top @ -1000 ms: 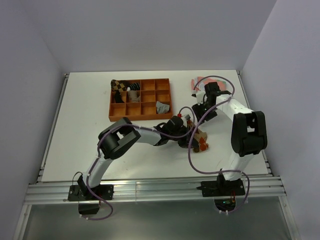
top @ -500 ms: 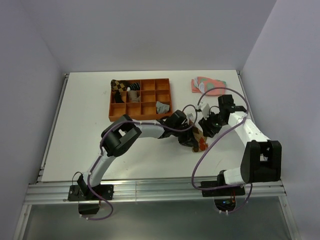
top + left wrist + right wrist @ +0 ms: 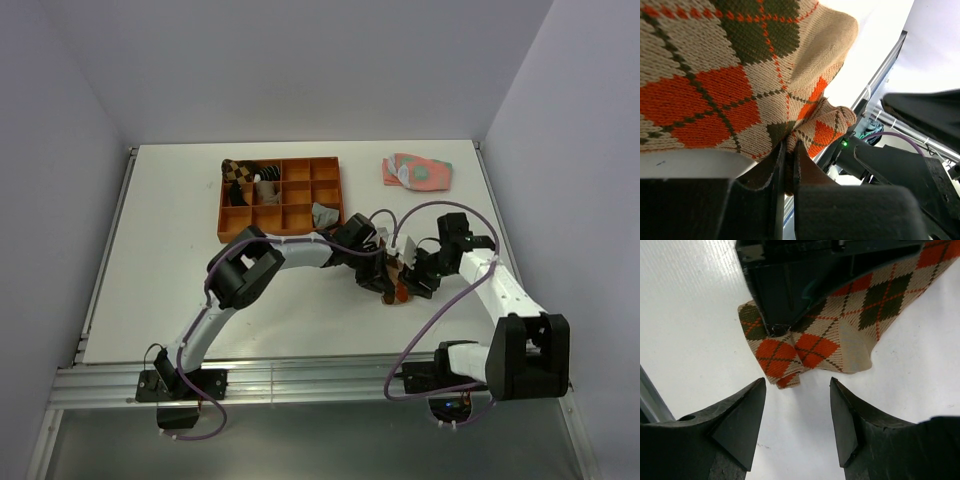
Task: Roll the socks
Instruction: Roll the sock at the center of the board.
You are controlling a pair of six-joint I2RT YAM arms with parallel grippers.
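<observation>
The left gripper (image 3: 788,150) is pinched nearly shut, with just a sliver between the fingers, and a fold of the tan argyle sock (image 3: 715,90) is clamped in that gap. The right gripper (image 3: 796,385) is spread wide and has hold of nothing. Its 2 tips hang over bare table, just short of the sock's folded end at the centre of its wrist view.

The overhead view won't show you that pinch. There the sock is only a small orange-brown scrap right of centre, mostly buried under the 2 wrists. The right wrist camera shows it best: the sock lies flat and doubled over, with the left gripper's dark body on top of it.

Around that is a plain white table (image 3: 170,250), with the sock sitting a bit right of middle. An orange tray (image 3: 281,235) with compartments sits upper centre, and a few cells hold bundles. A pair of pink-and-green socks (image 3: 417,172) lies in the upper right, well apart from the rest. There's a metal rail (image 3: 300,385) along the near edge and pale, bare walls on 3 sides.
</observation>
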